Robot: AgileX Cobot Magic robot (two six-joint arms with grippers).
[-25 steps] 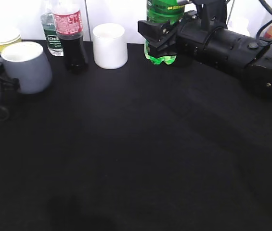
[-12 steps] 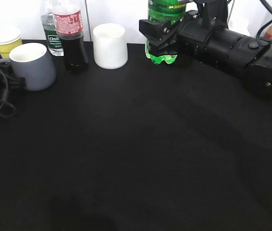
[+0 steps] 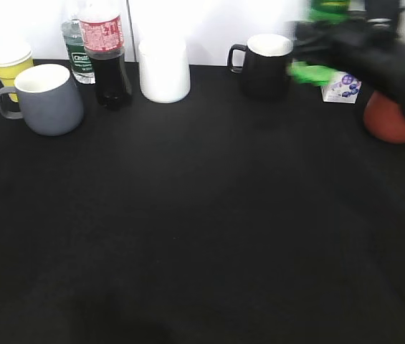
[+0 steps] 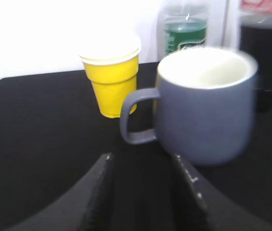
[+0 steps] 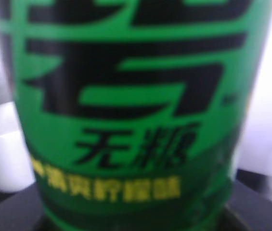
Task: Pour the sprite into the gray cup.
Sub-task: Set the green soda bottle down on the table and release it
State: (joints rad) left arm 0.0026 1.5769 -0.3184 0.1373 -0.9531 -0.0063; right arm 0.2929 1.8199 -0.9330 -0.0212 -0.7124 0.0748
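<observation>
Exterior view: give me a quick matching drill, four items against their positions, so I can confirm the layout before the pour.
Items:
1. gray cup
2. yellow cup
3. black mug
4. white cup

Positions:
A. between the cola bottle and the black mug
B. behind the gray cup, far left
C. back left, handle pointing left
D. right of centre, beside the blurred sprite

Pairs: 1-C, 2-B, 3-D, 4-A
</observation>
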